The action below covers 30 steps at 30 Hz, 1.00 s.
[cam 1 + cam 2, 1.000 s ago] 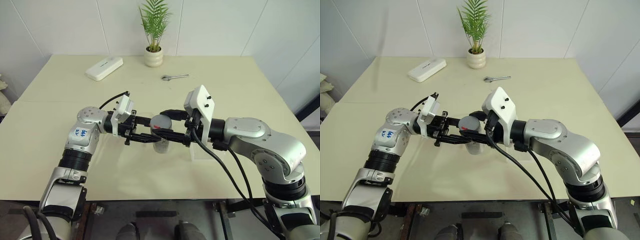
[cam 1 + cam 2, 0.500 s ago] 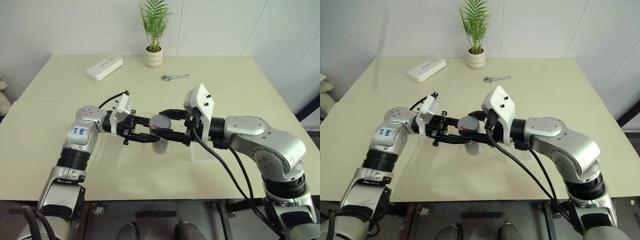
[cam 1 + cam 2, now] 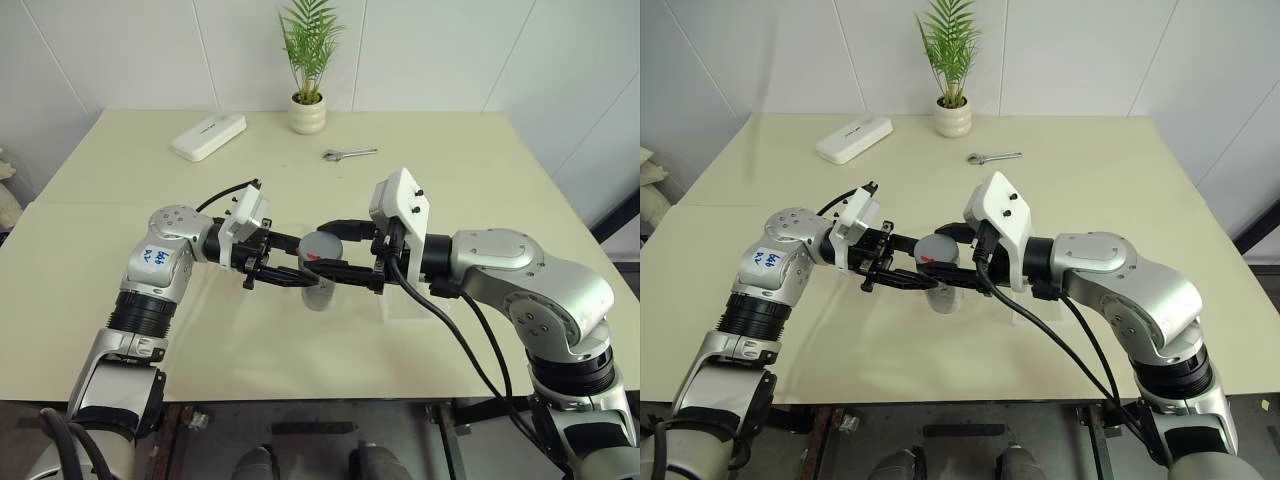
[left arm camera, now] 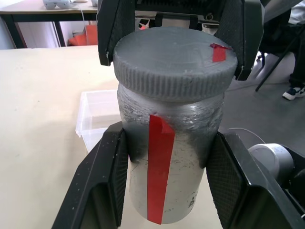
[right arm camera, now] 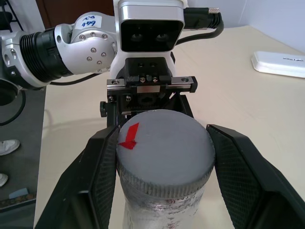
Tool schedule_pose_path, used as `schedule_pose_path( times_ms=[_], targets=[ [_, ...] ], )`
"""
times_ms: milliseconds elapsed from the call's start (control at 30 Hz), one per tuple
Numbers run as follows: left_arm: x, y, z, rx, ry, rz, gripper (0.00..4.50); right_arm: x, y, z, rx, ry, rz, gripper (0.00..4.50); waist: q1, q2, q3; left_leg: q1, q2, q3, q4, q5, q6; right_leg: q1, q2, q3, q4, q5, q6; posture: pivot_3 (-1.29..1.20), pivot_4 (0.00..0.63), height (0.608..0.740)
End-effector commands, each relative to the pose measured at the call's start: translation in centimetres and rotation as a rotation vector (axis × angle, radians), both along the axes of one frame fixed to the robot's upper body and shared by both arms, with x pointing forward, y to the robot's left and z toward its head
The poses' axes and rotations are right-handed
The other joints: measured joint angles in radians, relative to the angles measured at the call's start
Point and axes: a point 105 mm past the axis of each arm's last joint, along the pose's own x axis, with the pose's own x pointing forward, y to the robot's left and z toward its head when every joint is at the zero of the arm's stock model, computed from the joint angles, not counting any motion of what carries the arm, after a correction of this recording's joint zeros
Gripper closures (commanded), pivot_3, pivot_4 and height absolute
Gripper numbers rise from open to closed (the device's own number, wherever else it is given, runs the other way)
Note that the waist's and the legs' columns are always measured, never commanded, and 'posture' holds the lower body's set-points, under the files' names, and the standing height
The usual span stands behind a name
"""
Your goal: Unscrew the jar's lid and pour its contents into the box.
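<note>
Both claws meet over the middle of the pale cream counter (image 3: pixel 120 330), pointing at each other. Left claw (image 4: pixel 166 157) is clamped on the body of the small silvery-grey jar with a red strip down its side (image 4: pixel 167 181), one black finger pressed against each side of the glass below the cap. Right claw (image 5: pixel 159 164) is clamped on the round grey ribbed lid with a red mark on top (image 5: pixel 164 148), its two fingers squeezing the rim from opposite sides. The lid sits on the jar's mouth. The jar stands upright in the grip, raised off the counter as far as the head views show.

The shallow clear plastic box (image 4: pixel 97 114) rests on the counter just beside the jar, under the right forearm, and looks empty.

Toward the far edge of the counter stand a white pot with a green palm-like plant (image 3: pixel 308 110), a flat white oblong case (image 3: pixel 208 136) to its left, and a small metal wrench (image 3: pixel 349 153) to its right, all well apart from the jar.
</note>
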Motion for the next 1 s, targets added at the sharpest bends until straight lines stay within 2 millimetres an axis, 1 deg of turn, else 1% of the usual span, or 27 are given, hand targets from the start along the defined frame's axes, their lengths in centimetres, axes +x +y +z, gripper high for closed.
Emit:
schedule_pose_path(
  times_ms=[33, 400, 800, 1000],
  targets=[
    [-0.9, 0.5, -1.4, 0.071, 0.055, -0.045, 2.54, 0.9, -1.8, 4.2, 0.055, -0.196, -0.103, 1.96, 0.0, 0.0, 0.0, 0.0, 0.0, 0.0, 0.0, 0.0, 0.0, 0.0, 0.0, 0.0, 0.0, 0.0, 0.0, 0.0, 0.15, 0.74],
    [-1.2, 0.5, -2.2, 0.081, 0.077, -0.05, 2.54, 1.8, -2.6, 5.6, 0.05, -0.243, -0.13, 1.96, -0.001, 0.0, 0.0, 0.0, 0.0, 0.0, 0.0, 0.0, 0.0, 0.0, 0.0, 0.0, 0.0, 0.0, 0.0, 0.0, 0.15, 0.74],
    [-1.3, 0.5, -2.7, 0.087, 0.096, -0.045, 2.54, 2.6, -3.2, 6.8, 0.055, -0.275, -0.151, 1.96, 0.0, 0.0, 0.0, 0.0, 0.0, 0.0, 0.0, 0.0, 0.0, 0.0, 0.0, 0.0, 0.0, 0.0, 0.0, 0.0, 0.15, 0.74],
    [-1.4, 0.4, -3.1, 0.091, 0.104, -0.046, 2.54, 3.1, -3.6, 7.8, 0.06, -0.299, -0.167, 1.96, 0.0, 0.0, 0.0, 0.0, 0.0, 0.0, 0.001, 0.0, 0.0, 0.0, 0.0, 0.0, 0.001, 0.0, 0.0, 0.0, 0.15, 0.74]
  ],
)
